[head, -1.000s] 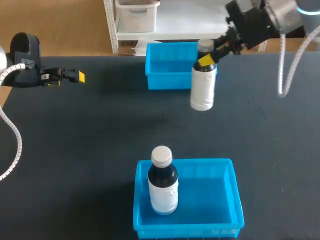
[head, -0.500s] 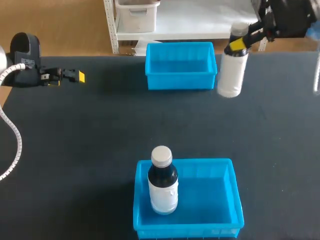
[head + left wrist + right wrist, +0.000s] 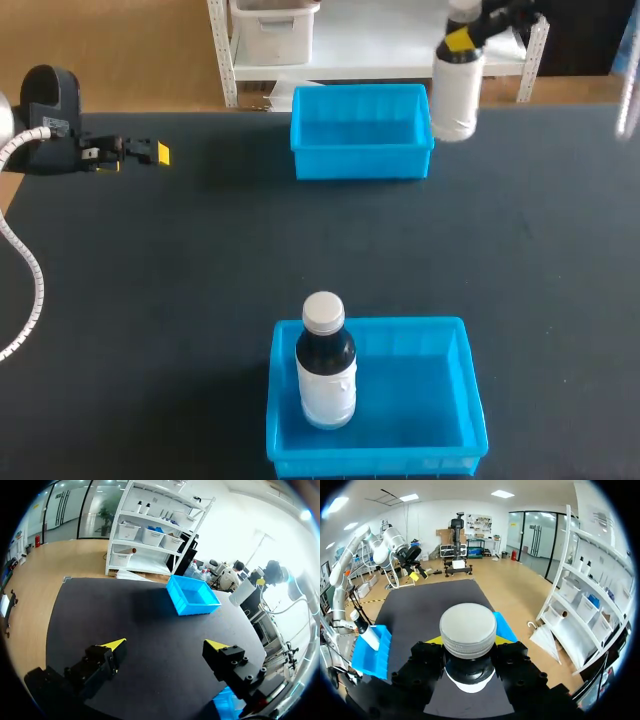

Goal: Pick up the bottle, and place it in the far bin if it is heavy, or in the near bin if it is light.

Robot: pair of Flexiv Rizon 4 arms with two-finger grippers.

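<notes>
Our right gripper clamps the white bottle beside the far bin, at the tabletop's far edge. The near bin holds a dark bottle. Our left gripper stands wide apart, holding nothing.

My jaws stand wide apart above the dark desk, with nothing between their yellow fingertips. Well ahead of them a blue bin sits on the desk, and past it, off to one side, a white bottle hangs in the air from my right arm. A corner of a second blue bin shows just below one finger.
</notes>
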